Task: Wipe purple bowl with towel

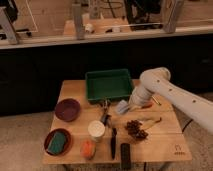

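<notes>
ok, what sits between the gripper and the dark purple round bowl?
In the camera view, the gripper, shut and empty, hangs over mid-table. Between it and the purple bowl: one small dark utensil, otherwise bare wooden table.

Seeing a plain dark purple bowl (pixel 67 109), a green tray (pixel 109 85), a green sponge (pixel 58 142) in a red-brown bowl (pixel 46 146), and a white gripper (pixel 129 103) beside the tray holding nothing.

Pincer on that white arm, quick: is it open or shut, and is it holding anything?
Pincer: closed, holding nothing, above the table just in front of the green tray.
</notes>
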Robot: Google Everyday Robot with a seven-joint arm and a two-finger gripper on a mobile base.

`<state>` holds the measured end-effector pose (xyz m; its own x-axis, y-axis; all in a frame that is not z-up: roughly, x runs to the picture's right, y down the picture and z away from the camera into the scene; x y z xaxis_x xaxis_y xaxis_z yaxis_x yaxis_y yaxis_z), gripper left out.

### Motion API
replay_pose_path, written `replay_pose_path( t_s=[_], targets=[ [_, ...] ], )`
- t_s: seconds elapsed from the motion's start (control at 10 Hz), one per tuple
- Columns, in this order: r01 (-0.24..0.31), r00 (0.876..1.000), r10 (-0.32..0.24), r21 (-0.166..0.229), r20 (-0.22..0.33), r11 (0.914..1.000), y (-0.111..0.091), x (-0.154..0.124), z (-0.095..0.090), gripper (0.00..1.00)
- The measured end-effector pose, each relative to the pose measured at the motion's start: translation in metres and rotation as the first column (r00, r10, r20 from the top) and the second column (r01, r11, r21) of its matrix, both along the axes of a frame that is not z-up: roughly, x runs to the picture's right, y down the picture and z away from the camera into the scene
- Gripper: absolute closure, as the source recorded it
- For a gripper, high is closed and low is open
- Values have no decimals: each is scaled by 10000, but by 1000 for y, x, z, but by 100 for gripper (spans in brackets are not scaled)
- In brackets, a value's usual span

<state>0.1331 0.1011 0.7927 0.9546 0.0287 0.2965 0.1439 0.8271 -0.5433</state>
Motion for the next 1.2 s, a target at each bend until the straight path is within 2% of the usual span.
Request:
replay_pose_path(
  t_s=[0.1, 0.8, 1.0, 1.1, 1.2],
  targets=[
    [121, 9998, -122, 32, 140, 9999, -2, -10, 2, 100],
    [159, 9997, -159, -6, 203, 9999, -1, -11, 1, 100],
    [106, 9943, -108, 29, 1056, 9999, -6, -23, -8, 100],
    [62, 9849, -75, 82, 1728, 9999, -13, -35, -18, 100],
    [79, 9676, -127, 203, 2523, 9998, -24, -58, -33, 100]
  ],
)
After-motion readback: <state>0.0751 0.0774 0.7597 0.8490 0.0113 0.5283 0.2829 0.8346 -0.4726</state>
